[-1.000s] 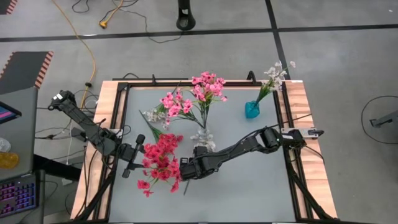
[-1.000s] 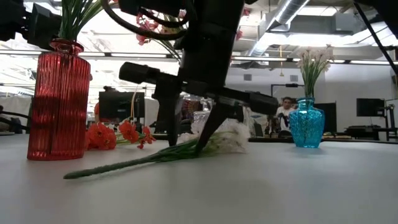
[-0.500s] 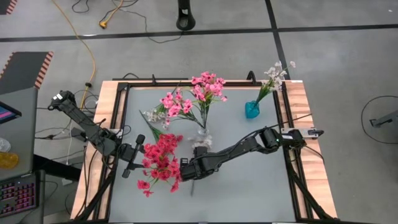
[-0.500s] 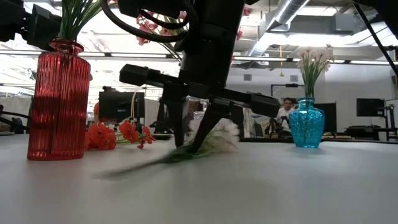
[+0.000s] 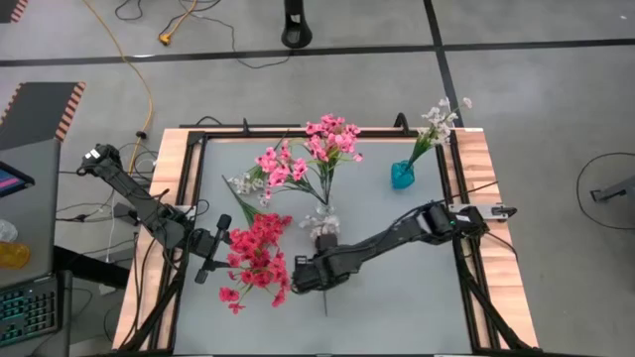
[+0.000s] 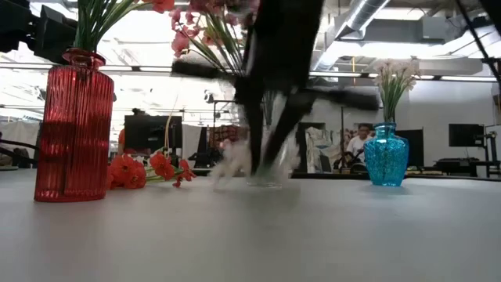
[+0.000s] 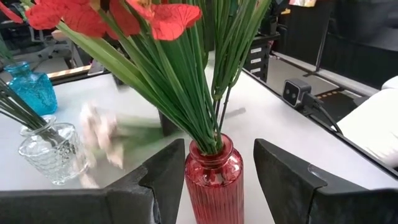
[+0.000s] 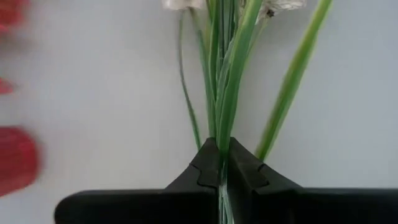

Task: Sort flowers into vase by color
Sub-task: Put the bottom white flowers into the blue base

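- White sprig: green stems pinched between the jaws of the right gripper, blossoms out ahead of the fingertips; in the low view it hangs clear of the table, blurred.
- Right gripper: jaws clenched on the sprig's stems, near the table's middle, just beside the red bunch.
- Red vase: stands between the left gripper's two fingers, which sit apart either side of it; whether they touch the glass, cannot tell. Jaws part open. Red flowers and green stems rise from its neck.
- Clear vase: beyond the right jaws, toward the table's far side, holds pink flowers.
- Blue vase: well apart from both grippers, near the far right corner, holds white flowers.
- The blurred pinkish-white sprig seen beyond the left jaws is the one in the right gripper.
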You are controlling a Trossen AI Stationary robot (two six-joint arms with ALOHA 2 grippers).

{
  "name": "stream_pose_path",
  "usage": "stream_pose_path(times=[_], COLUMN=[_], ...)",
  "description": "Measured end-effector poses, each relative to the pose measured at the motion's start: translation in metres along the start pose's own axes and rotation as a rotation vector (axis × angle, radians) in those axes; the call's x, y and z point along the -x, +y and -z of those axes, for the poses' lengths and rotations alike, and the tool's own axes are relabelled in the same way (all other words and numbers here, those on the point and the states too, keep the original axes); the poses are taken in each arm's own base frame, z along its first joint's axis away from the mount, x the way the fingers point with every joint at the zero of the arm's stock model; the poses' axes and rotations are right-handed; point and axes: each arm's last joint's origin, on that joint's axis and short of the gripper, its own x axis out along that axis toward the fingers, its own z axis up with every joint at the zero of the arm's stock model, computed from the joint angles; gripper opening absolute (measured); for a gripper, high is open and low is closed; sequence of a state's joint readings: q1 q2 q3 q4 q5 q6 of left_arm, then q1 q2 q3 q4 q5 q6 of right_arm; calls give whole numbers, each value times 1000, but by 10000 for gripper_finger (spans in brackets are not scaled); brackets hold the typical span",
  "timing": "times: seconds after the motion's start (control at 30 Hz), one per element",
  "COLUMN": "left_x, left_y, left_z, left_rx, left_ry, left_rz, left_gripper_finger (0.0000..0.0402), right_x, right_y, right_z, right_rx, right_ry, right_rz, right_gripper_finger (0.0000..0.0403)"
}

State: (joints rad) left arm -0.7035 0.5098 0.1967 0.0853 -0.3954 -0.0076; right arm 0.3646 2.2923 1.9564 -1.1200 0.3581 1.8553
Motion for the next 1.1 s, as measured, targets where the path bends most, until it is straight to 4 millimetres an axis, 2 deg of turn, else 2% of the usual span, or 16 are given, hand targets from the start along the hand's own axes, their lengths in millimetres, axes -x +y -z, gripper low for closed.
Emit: stream_pose_path(times=[0.23,0.4,0.6,0.7,0.77,1.1], left_x=[0,0,0,0,0,0], left_y=[0,0,0,0,0,2], left_z=[0,0,0,-1,-1,-3], left_rx=[9,9,13,13,5,8], left_ry=[-3,-3,-3,-9,-11,-26], left_rz=[-1,-2,-6,-8,-10,-74], left_gripper_finger=[180,180,180,180,180,180], right_x=[93,165,219,228,224,175], right_y=[-37,-76,-111,-130,-141,-212], right_z=[-12,-25,-33,-42,-52,-111], right_rx=[95,159,331,399,424,350], right_ry=[-149,-399,-752,-864,-921,-1104], right_rz=[-28,-167,-388,-408,-391,-308], right_gripper_finger=[35,35,35,35,35,35])
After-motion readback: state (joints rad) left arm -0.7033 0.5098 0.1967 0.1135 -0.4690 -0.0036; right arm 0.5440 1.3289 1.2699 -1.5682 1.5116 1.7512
